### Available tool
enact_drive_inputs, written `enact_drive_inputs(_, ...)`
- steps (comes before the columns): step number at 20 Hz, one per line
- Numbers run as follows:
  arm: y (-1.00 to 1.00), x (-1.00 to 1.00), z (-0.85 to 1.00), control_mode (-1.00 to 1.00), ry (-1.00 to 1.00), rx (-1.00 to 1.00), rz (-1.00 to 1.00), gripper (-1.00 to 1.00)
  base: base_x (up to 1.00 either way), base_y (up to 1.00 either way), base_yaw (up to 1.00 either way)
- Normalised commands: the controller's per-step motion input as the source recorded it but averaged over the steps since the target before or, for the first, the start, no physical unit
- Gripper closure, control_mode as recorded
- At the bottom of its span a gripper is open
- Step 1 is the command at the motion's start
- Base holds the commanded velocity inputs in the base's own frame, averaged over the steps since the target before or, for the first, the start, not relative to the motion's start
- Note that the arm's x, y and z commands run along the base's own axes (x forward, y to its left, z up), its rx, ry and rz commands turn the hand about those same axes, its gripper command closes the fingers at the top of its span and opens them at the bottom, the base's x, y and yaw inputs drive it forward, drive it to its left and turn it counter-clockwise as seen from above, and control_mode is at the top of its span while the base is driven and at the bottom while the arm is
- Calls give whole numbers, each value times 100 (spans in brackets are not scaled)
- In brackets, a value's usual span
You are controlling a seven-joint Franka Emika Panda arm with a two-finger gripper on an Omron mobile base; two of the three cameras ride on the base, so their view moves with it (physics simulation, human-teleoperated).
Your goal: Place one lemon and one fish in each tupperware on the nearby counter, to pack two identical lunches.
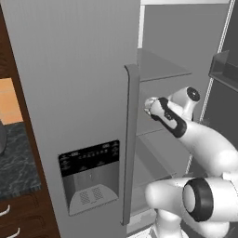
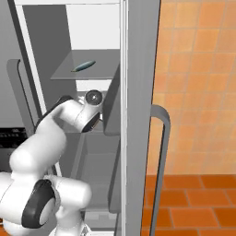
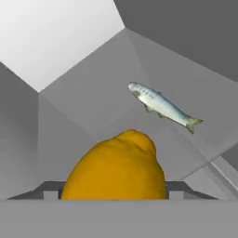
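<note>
Lemon (image 3: 116, 168), bumpy and rounded, beside slim silvery fish (image 3: 162, 106)

The white arm (image 1: 204, 144) rises from the base, bends at a dark-ringed elbow joint and reaches forward and up, away from the cameras. Its wrist (image 2: 85, 115) is turned toward the far side, with a round dark-centred cap on top. In the hand view the gripper (image 3: 114, 193) shows two dark finger tips (image 3: 51, 191) set well apart, one on each side of a lemon (image 3: 116, 169) that sits between them; they seem to be closed against it, though contact is hard to confirm.
</note>
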Motion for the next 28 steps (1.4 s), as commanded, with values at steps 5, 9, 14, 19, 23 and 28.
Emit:
enact_drive_inputs(5, -37, -80, 48, 100, -25, -2, 0, 100, -20, -13, 0)
enact_drive_inputs(9, 0, 0, 0, 100, 0, 0, 0, 100, -100, -10, 28)
enact_drive_inputs(14, 0, 0, 0, 100, 0, 0, 0, 100, -100, 82, 44)
enact_drive_inputs(19, 0, 0, 0, 100, 0, 0, 0, 100, -90, 100, 45)
enact_drive_inputs(23, 0, 0, 0, 100, 0, 0, 0, 100, -22, 100, 27)
enact_drive_inputs(28, 0, 0, 0, 100, 0, 0, 0, 100, 41, 100, 8)
